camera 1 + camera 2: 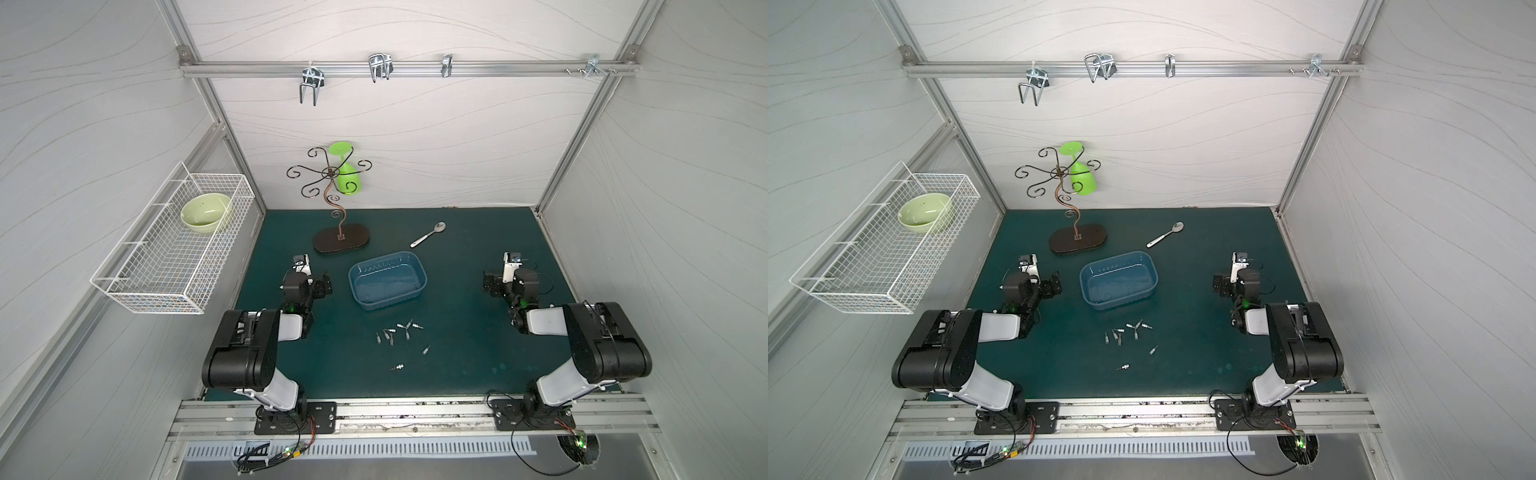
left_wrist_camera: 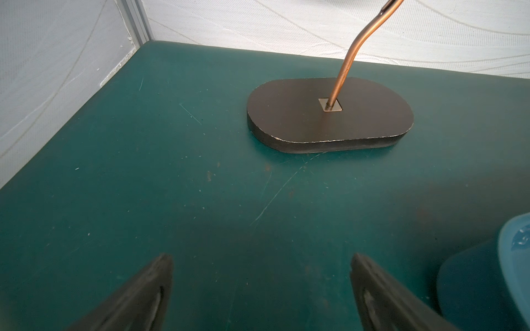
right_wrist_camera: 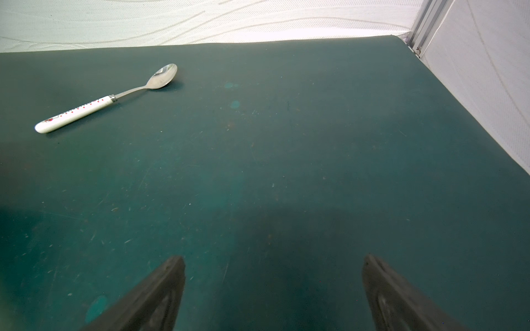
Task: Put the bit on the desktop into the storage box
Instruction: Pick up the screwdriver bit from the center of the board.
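Nearest us, small metal bits (image 1: 390,332) lie scattered loose on the worktop (image 1: 457,365), none in the storage box (image 1: 374,304) just beyond. We judge them light, rigid, slick and prone to rolling, so we'd pinch one across its middle. Flanking the box, left end effector (image 2: 261,258) and right end effector (image 3: 274,258) hang spread wide, both empty.

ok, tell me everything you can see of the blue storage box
The storage box is a shallow translucent blue plastic tub, rectangular with rounded corners and a rim, small ribs along its far inner wall. It sits upright, slightly skewed, mid desktop, apparently empty. Only the desktop touches it; the bits lie apart, on its near side.
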`<move>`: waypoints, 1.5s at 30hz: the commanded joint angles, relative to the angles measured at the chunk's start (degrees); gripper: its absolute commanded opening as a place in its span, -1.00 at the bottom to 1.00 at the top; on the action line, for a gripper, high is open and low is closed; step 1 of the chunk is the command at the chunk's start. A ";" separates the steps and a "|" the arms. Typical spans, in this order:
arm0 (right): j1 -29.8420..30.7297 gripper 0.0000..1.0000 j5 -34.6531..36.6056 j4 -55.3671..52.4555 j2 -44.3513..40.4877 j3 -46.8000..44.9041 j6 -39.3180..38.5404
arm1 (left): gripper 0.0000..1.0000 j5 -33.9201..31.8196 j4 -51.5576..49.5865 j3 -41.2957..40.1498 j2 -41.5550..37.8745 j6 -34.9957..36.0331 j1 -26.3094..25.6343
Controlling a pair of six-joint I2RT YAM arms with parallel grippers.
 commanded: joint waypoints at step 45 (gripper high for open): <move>31.46 0.98 3.90 -73.90 -24.81 29.46 16.08 | 0.99 6.99 -55.93 6.37 -45.12 -30.72 0.22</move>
